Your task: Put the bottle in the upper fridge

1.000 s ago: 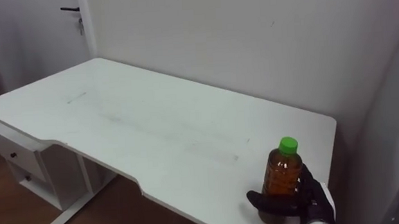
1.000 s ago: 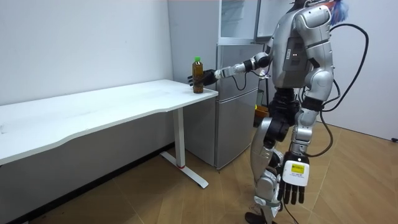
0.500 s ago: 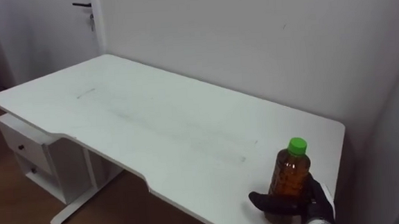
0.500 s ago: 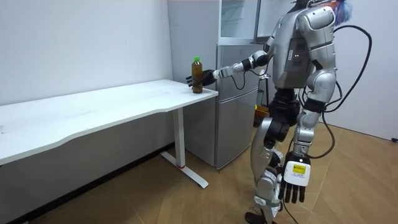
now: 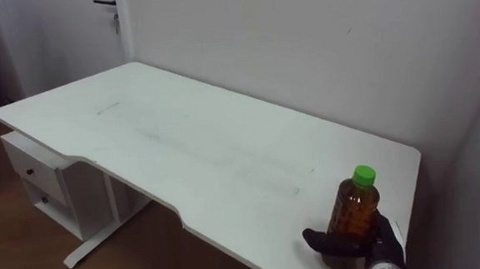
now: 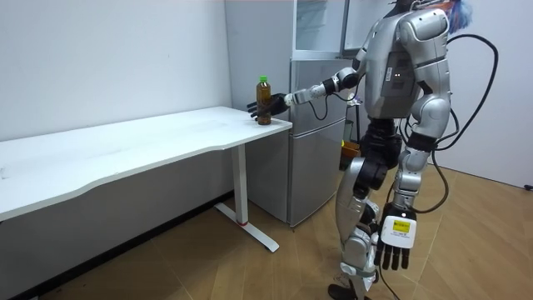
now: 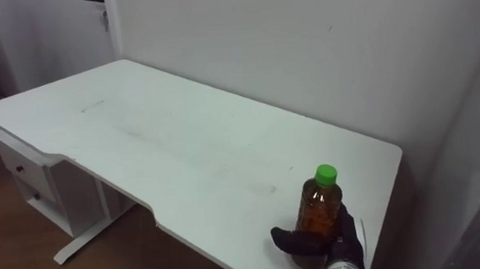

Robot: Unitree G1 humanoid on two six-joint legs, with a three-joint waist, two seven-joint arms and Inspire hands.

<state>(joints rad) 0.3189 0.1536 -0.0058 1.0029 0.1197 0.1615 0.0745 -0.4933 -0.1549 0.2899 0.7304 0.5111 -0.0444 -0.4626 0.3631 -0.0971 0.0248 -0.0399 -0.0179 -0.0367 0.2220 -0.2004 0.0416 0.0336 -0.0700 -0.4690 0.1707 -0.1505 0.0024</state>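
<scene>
The bottle (image 5: 353, 215) is clear, glossy plastic over amber liquid, with a smooth bright green cap (image 5: 363, 175). The right hand (image 5: 330, 244) curled round its base looks matt black (rubber or plastic, hard to tell). The table (image 5: 182, 146) top is smooth matt white, faintly scuffed toward the far left. The wall (image 5: 301, 47) is matt paint. The fridge (image 6: 312, 158) is satin grey metal, and the floor (image 6: 250, 275) is wood with a soft sheen.

Silver-grey metallic torso and limbs, black joints, dark cable off the back. Left hand (image 6: 393, 243) black-fingered, white back, yellow label; right hand (image 5: 337, 244) black.
</scene>
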